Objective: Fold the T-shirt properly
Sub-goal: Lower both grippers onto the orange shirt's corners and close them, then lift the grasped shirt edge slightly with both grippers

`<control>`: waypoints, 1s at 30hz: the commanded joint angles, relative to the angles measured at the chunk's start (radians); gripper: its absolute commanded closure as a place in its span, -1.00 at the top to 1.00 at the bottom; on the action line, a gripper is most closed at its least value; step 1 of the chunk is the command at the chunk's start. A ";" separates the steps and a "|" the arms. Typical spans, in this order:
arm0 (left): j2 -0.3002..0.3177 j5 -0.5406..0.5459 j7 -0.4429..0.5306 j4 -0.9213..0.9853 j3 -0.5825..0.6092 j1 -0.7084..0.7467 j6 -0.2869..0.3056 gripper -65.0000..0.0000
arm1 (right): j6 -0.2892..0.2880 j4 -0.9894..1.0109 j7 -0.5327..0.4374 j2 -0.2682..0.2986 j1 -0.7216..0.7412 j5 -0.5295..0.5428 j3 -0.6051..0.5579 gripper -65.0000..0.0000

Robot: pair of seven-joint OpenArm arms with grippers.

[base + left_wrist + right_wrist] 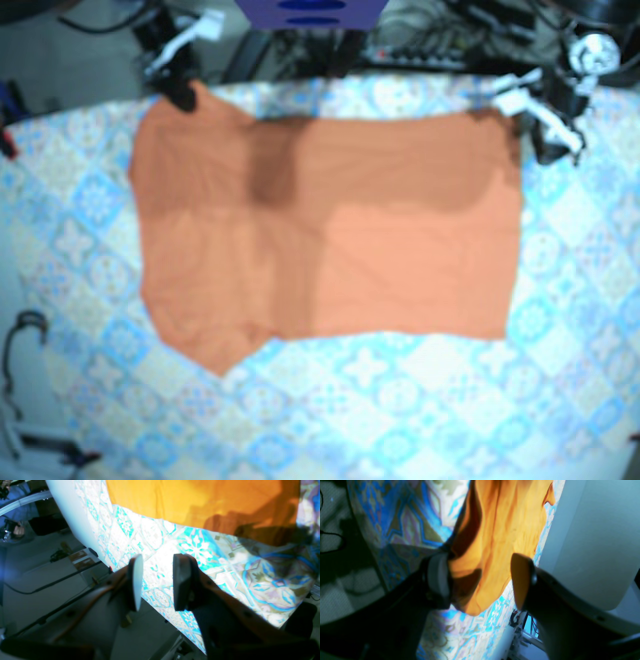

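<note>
Orange T-shirt (330, 230) on patterned tablecloth (400, 400)

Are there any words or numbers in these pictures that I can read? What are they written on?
None can be read.
The orange T-shirt is plain, with no print or label showing.
The tablecloth has only tile patterns, no letters.
The blue object at the top edge of the base view bears dark marks, too blurred to read.
The brown panels on the floor in the left wrist view are too blurred to tell.
</note>
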State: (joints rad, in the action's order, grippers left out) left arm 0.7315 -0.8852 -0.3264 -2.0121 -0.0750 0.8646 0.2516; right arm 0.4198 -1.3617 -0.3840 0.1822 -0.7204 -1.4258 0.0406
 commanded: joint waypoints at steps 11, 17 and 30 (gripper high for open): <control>0.012 -0.002 -0.007 -0.012 -0.006 0.002 -0.018 -0.39 | 0.017 -0.014 -0.005 0.007 0.034 0.007 -0.005 0.08; 0.012 -0.002 -0.007 -0.012 -0.006 0.002 -0.018 -0.39 | 0.015 -0.002 -0.005 0.006 0.041 0.007 -0.005 0.07; 0.009 0.090 -0.010 -0.008 0.040 -0.012 -0.018 -0.39 | 0.015 0.026 0.021 0.003 0.068 0.010 -0.006 -0.99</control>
State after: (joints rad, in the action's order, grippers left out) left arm 0.7265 -0.7933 -0.3321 -2.0098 -0.0257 0.8459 0.2520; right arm 0.4194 -1.3239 -0.3595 0.1802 -0.6369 -1.4281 0.0322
